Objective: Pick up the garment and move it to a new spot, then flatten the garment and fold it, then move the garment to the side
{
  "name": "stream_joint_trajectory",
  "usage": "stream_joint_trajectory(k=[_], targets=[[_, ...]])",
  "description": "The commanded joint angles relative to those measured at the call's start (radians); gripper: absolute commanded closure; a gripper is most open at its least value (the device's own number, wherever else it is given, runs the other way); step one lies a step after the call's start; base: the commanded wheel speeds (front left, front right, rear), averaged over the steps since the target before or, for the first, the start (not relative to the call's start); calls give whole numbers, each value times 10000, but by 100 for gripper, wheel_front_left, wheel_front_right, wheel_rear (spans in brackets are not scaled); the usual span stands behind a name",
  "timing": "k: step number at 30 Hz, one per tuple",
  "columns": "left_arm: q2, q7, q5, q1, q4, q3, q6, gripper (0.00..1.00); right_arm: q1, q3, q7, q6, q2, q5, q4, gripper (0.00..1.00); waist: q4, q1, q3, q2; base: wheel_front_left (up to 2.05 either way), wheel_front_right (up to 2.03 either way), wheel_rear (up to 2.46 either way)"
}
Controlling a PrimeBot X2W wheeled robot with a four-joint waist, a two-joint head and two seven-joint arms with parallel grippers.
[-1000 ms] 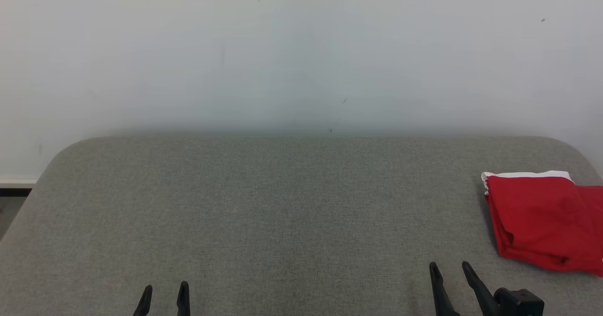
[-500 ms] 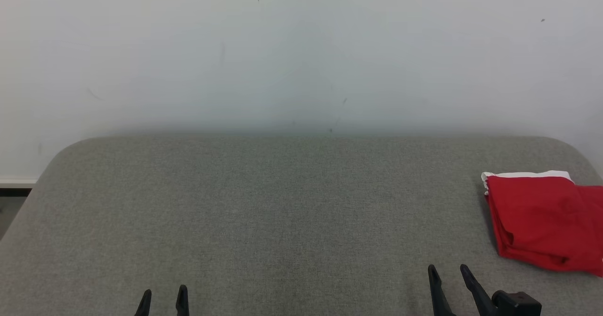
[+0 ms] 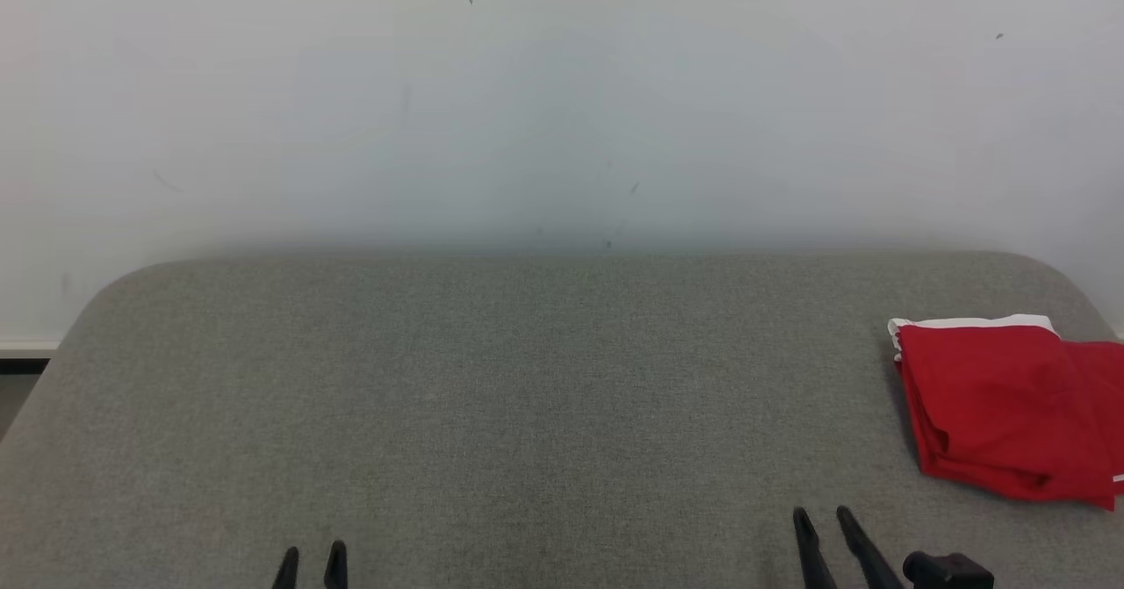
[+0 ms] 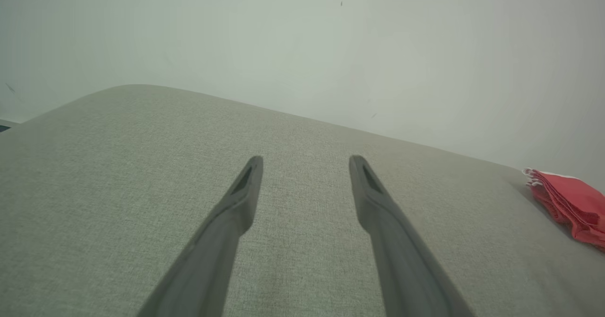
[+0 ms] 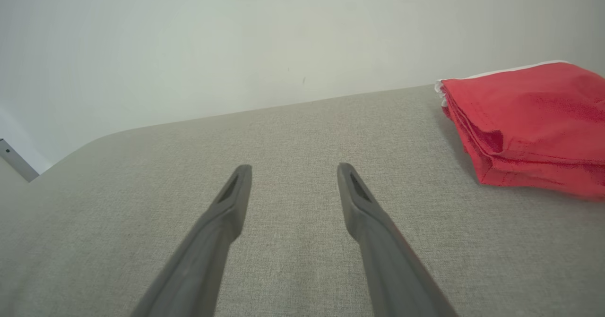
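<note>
The garment (image 3: pixel 1010 409) is red with a white trim, folded into a thick stack at the right edge of the grey padded surface (image 3: pixel 527 378). It also appears in the right wrist view as the garment (image 5: pixel 529 123) and far right in the left wrist view as the garment (image 4: pixel 569 203). My right gripper (image 3: pixel 824 520) stands open near the front edge, left of and nearer than the garment, apart from it. Its fingers (image 5: pixel 231 199) hold nothing. My left gripper (image 3: pixel 313 556) is open at the lower left, empty, its fingers (image 4: pixel 246 189) over bare fabric.
A plain pale wall (image 3: pixel 562 97) rises behind the padded surface. The surface has rounded far corners, and a strip of dark floor (image 3: pixel 18 369) shows past its left side.
Both grippers have drawn back toward the bottom of the head view. The whole picture has shifted slightly left, so the camera moved. The garment lies as before.
</note>
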Motion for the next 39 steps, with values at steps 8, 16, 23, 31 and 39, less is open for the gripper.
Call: stream_joint_trajectory(k=[8, 16, 23, 31, 39], targets=[[-61, 284, -684, -75, 421, 114, -1, 100, 186, -80, 155, -1, 6, 742, 368, 100, -8, 0, 42, 0, 0, 0, 0], [-85, 768, -1992, -413, 503, 390, -3, 100, -25, -185, 363, -2, 5, 2195, 239, 100, -17, 0, 123, 0, 0, 0, 0], [-103, 1156, -3035, -684, 571, 609, -4, 100, -201, -274, 534, -3, 5, 3356, 139, 100, -25, 0, 194, 0, 0, 0, 0], [-124, 1560, -4125, -967, 635, 842, -6, 100, -389, -373, 718, -4, 4, 4570, 49, 100, -34, 0, 275, 0, 0, 0, 0], [-142, 1931, -5130, -1219, 700, 1054, -8, 100, -565, -467, 890, -6, 3, 5686, -35, 100, -43, 0, 356, 0, 0, 0, 0]])
